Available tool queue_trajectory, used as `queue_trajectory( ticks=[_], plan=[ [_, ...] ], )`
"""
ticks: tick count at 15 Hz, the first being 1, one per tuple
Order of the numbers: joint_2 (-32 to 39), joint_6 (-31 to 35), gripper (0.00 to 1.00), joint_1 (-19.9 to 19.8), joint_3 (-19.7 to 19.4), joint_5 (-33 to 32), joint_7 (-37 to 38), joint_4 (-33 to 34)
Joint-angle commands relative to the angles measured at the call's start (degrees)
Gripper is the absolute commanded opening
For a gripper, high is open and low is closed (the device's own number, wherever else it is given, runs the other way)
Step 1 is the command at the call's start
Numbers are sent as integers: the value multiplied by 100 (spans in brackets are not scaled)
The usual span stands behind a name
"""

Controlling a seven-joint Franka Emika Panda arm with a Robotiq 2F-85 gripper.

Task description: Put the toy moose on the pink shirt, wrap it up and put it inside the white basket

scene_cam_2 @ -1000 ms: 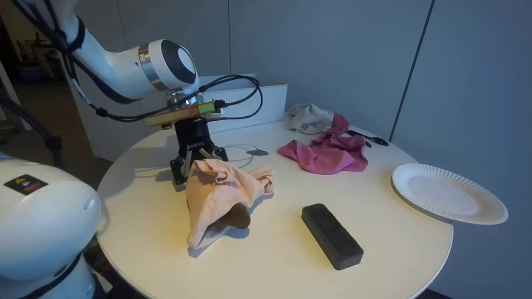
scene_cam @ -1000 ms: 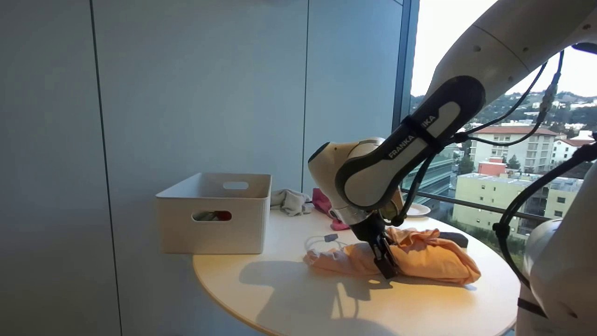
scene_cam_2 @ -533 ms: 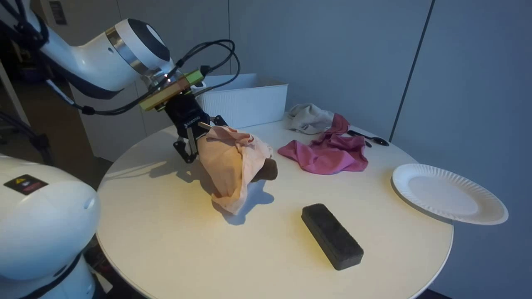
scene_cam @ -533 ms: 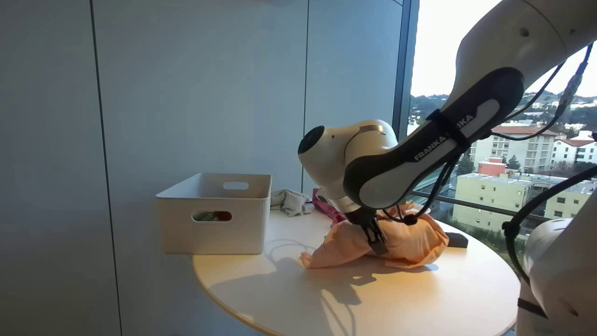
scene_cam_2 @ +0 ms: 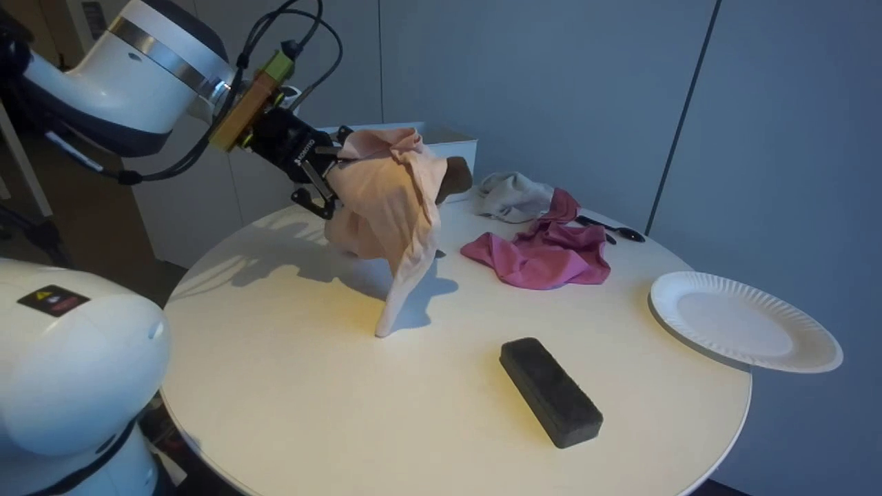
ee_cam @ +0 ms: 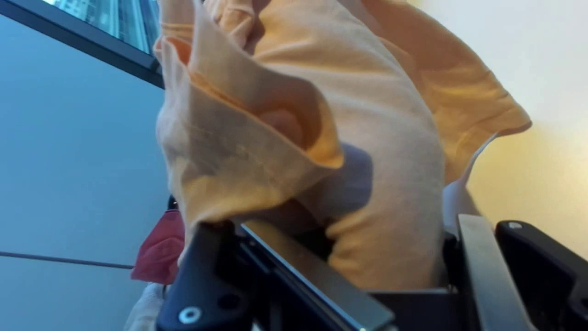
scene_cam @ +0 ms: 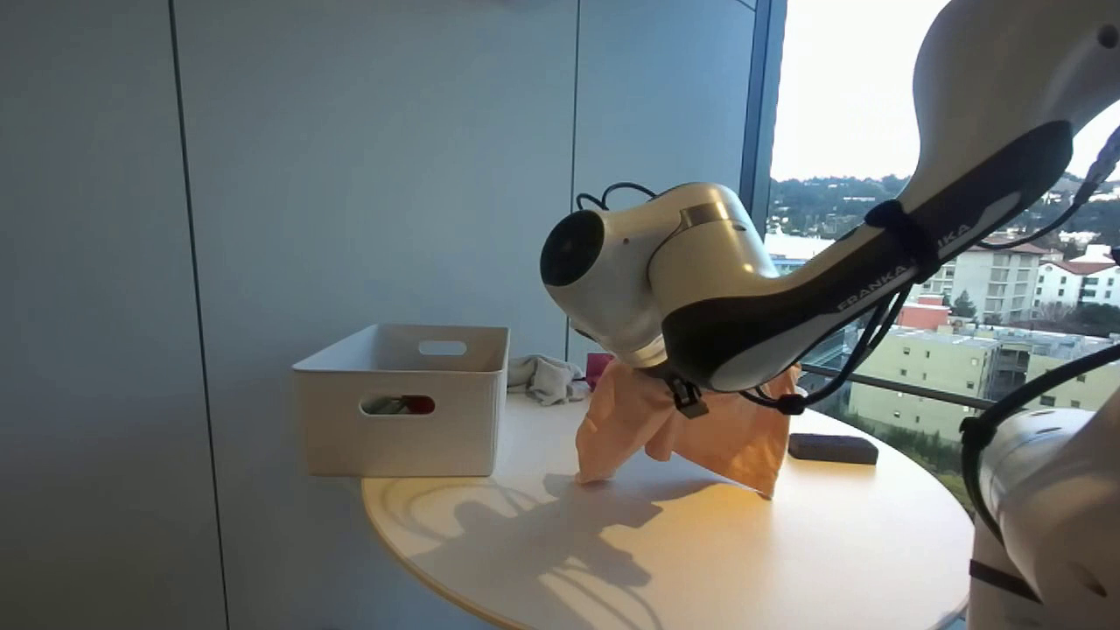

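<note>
At upper centre of an exterior view, the pale pink shirt (scene_cam_2: 386, 196) hides the toy moose (scene_cam_2: 456, 178), except one brown part.

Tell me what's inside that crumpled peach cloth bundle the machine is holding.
In an exterior view, a rounded brown part, probably of the toy moose, pokes out of the peach cloth bundle. Fabric covers the rest, so its full shape cannot be seen.

In an exterior view, the white arm (scene_cam_2: 131, 83) is banded in silver at ten o'clock; a black label (scene_cam_2: 54, 300) is marked in yellow at nine. Black cables (scene_cam_2: 242, 62) are looped; the black gripper (scene_cam_2: 337, 171) is lettered in white.
</note>
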Motion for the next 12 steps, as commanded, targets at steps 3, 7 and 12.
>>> queue_trajectory(
  ticks=[3, 7, 12],
  plan=[
    [-193, -29, 9, 362, 128, -936, 513, 552],
    [-46, 550, 10, 547, 51, -1361, 953, 1064],
    [454, 1543, 10, 619, 258, -2203, 1426, 1666]
  ],
)
